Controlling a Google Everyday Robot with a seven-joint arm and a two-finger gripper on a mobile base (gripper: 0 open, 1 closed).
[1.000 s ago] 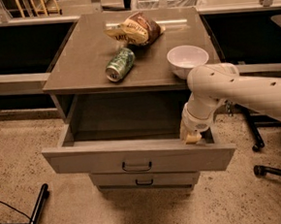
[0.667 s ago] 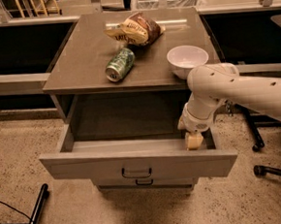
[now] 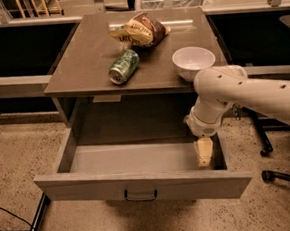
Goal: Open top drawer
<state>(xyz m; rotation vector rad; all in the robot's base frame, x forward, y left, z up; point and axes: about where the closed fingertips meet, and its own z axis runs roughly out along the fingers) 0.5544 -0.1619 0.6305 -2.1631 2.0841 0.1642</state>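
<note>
Top drawer (image 3: pixel 140 185) count first: you have one drawer showing, with one small dark loop handle (image 3: pixel 140 195) at the centre of its front. On the bench (image 3: pixel 81 67) above it you can count three things: one green can (image 3: pixel 123 66) lying on its side, one crumpled snack bag (image 3: pixel 139 30) behind the can towards the back, and one white bowl (image 3: pixel 193 62) standing upright near the right front edge. The drawer sits directly under the bench top and is pulled well out towards you. Its flat grey front stands clear of the cabinet, and its plain grey floor and side walls are in full view. The one thing you see inside it is the gripper (image 3: pixel 204 154), a pale tip pointing down into the right front corner, close to the right wall. The gripper is spread, but you cannot tell whether it touches the drawer floor. The white arm (image 3: pixel 243 92) comes in from the right and bends down over the drawer just below the bowl. The bowl's inside shows plain white.
</note>
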